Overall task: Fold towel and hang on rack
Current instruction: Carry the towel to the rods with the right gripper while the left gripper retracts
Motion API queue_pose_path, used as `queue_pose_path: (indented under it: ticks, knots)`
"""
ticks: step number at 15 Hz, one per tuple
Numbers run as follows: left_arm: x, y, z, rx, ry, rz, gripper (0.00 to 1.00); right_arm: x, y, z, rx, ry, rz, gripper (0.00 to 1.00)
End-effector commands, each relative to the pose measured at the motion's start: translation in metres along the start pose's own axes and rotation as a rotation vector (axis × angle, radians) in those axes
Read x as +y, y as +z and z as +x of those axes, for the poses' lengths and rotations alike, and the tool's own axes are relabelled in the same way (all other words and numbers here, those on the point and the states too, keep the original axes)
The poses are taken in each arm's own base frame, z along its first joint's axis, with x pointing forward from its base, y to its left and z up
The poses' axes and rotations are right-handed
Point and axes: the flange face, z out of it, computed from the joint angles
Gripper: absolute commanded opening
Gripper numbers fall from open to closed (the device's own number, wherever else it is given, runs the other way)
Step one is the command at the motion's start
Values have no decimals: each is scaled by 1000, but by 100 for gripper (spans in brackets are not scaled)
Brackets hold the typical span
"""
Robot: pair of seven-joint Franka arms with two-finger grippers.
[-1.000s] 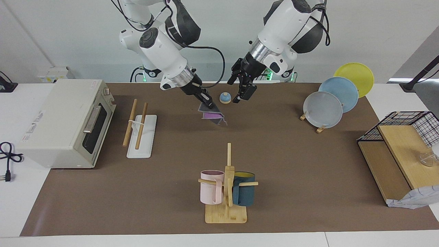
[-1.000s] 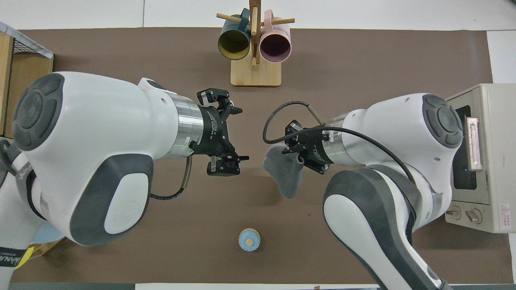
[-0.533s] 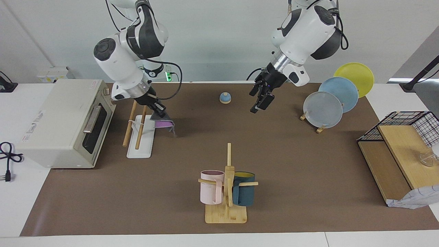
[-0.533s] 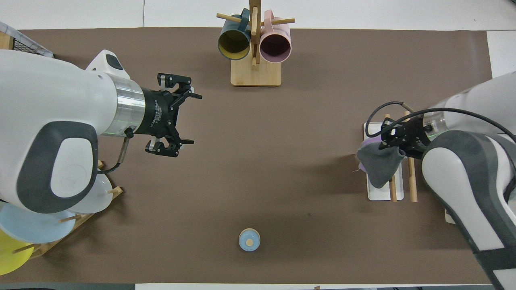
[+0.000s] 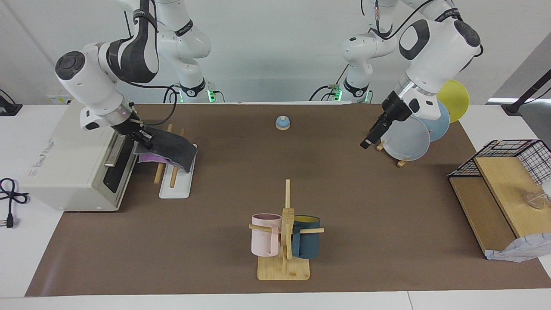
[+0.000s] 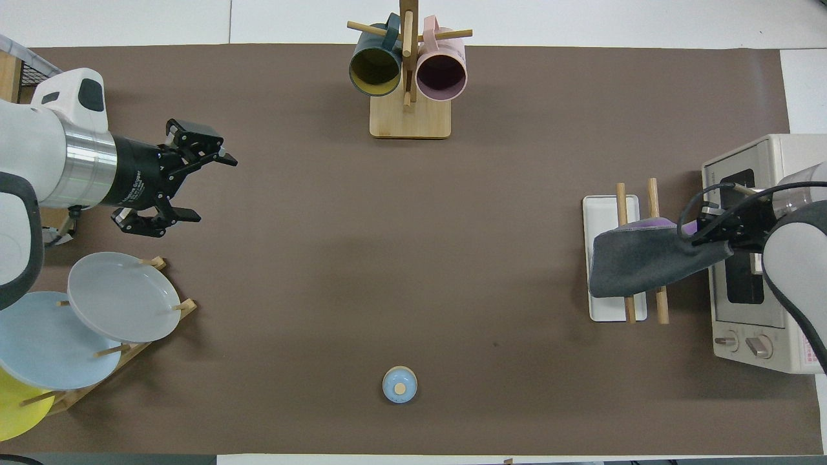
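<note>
The towel (image 5: pixel 170 148), dark grey face up with a purple edge showing underneath, lies draped across both wooden rods of the rack (image 5: pixel 176 183). In the overhead view the towel (image 6: pixel 639 261) spans the rods of the rack (image 6: pixel 604 213). My right gripper (image 5: pixel 142 137) is shut on the towel's end, between the rack and the toaster oven's door; it also shows in the overhead view (image 6: pixel 701 236). My left gripper (image 5: pixel 372 135) is open and empty, up in the air beside the plate stand, and shows open in the overhead view (image 6: pixel 200 187).
A toaster oven (image 5: pixel 73 155) stands right beside the rack at the right arm's end. A mug tree (image 5: pixel 284 241) with two mugs stands farther from the robots at mid-table. A plate stand (image 5: pixel 407 137), a small blue bell (image 5: pixel 282 123) and a wire basket (image 5: pixel 512 155) are also here.
My right gripper carried the towel from mid-table to the rack and drew it across the rods toward the oven. My left gripper pulled away toward the plate stand.
</note>
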Motion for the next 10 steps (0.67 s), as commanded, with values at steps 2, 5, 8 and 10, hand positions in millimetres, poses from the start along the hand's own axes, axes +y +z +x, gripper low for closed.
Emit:
queue_pose_path:
  ticks: [2, 5, 8, 10]
  knots:
    - [-20, -8, 7, 70, 241, 118, 100, 13, 8, -11, -7, -41, -16, 0]
    - [-27, -18, 16, 89, 418, 214, 100, 27, 22, -17, 1, -64, -13, 0]
    - [-30, -31, 16, 91, 560, 308, 100, 29, 22, -17, 4, -71, -25, 0]
    - [-30, -48, 13, 67, 632, 329, 100, 32, 21, -16, 9, -81, -45, 18]
